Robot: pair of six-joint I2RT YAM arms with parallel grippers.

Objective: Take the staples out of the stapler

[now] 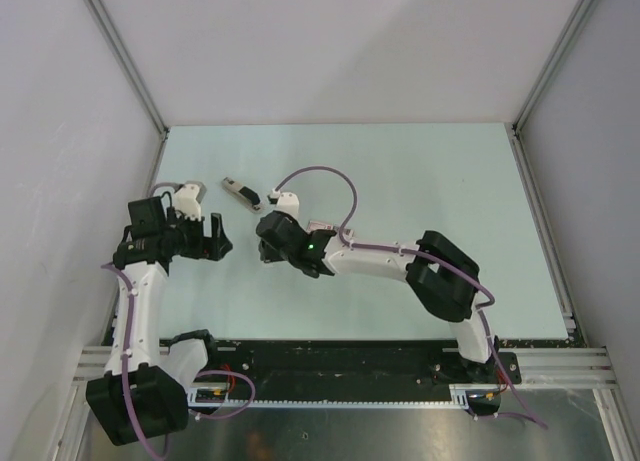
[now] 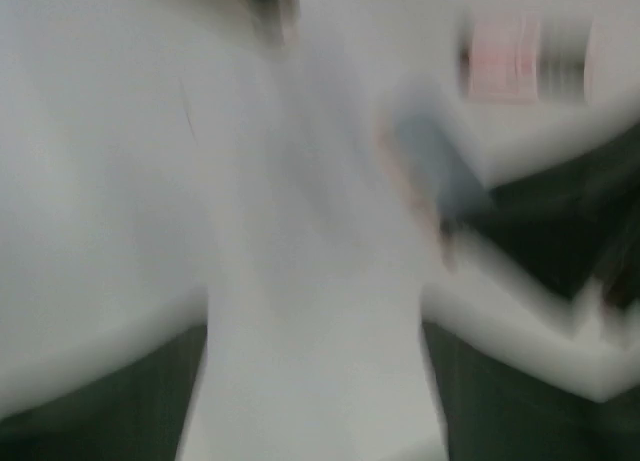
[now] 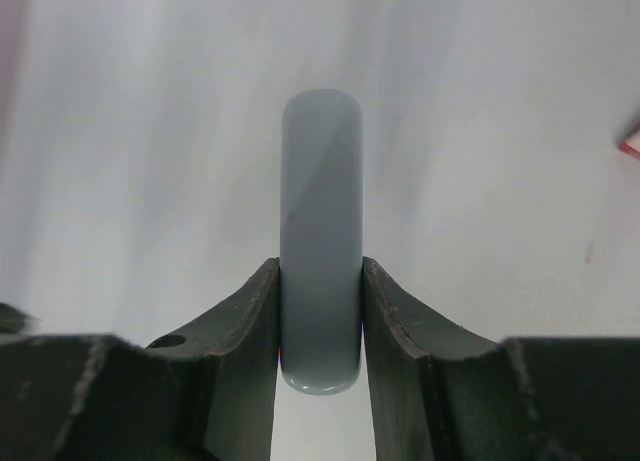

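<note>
My right gripper (image 3: 320, 281) is shut on the stapler, a thin pale grey-blue bar (image 3: 320, 181) with rounded ends, which sticks out ahead of the jaws. In the top view this gripper (image 1: 268, 239) is left of the table's middle. Another thing (image 2: 525, 71) shows as a blurred pink and grey rectangle at the upper right of the left wrist view. It seems to be the small flat piece (image 1: 238, 191) lying on the table just behind the right arm. My left gripper (image 1: 218, 239) is open and empty, just left of the right one. The left wrist view is heavily blurred.
The pale green table (image 1: 430, 181) is walled in by white panels on three sides. A red corner (image 3: 630, 146) shows at the right edge of the right wrist view. A purple cable (image 1: 330, 176) loops above the right wrist.
</note>
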